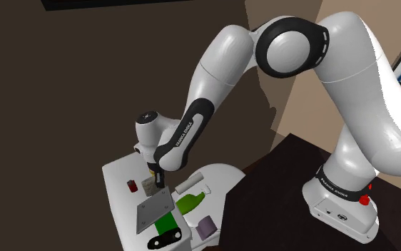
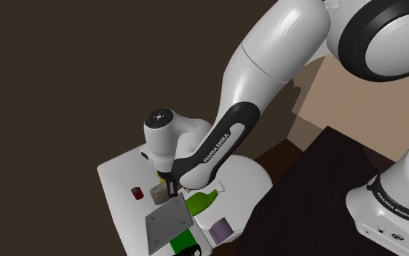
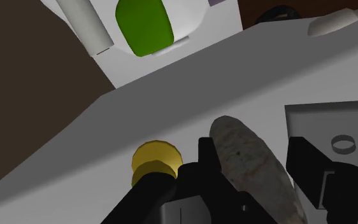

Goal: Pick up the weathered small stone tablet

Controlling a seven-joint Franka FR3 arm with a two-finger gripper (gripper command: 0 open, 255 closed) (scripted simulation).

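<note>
The weathered stone tablet [image 3: 251, 168] stands on edge on the white desk [image 1: 117, 175], toward the corner at the shoulder view's upper left and in from both edges. The end effector [image 3: 254, 153] is down over it with its fingers apart, one on each side of the slab. In the wrist view one finger looks to be against a face, while a gap shows at the other, so nothing is clamped.

The tablet looks like rough, pitted grey stone: stiff, probably heavy for its size, and not slippery. It is thin and lens-shaped, though, so it may twist or topple if pinched off-centre. The best hold is probably across the two flat faces at the thick middle, squared to its slant, rather than on the tapering ends.

A small red item [image 1: 131, 185] sits just beside the tablet on the side of the desk's near-left edge. A yellow round thing [image 3: 153, 162] lies close outside one finger in the wrist view; whether it is the same object I cannot tell. On the other side, a flat grey plate [image 1: 155, 212] lies near the other finger. A green bottle [image 1: 190, 203], a white cylinder [image 1: 188, 185] and a lilac cup [image 1: 206, 228] lie farther off and clear of the grasp. The tightest spot seems to be the grey plate beside the finger.
</note>
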